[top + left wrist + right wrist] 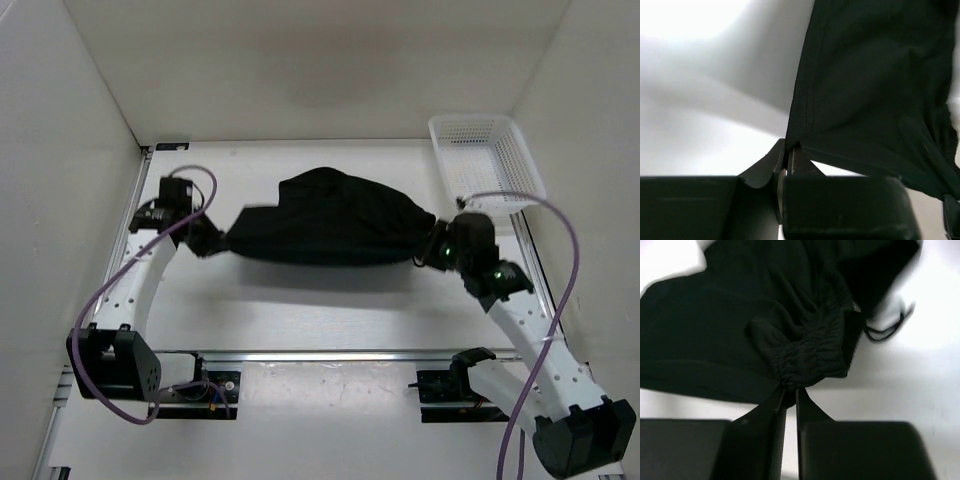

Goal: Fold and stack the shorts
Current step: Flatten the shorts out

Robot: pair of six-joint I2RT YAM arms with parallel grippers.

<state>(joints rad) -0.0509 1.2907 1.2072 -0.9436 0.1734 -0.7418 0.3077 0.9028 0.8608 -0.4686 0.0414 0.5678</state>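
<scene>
There was one pair of black shorts (330,225) with one thin drawstring (885,332), and one white mesh basket (485,165). Two robot arms were counted, the left arm (140,290) and the right arm (525,330). There were two grippers, the left gripper (222,243) and the right gripper (430,248), and two purple cables (95,300).

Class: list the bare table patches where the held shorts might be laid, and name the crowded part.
Bare table lies between the shorts and the near rail; a narrower strip runs behind them, left of the basket. The far right corner is crowded.
</scene>
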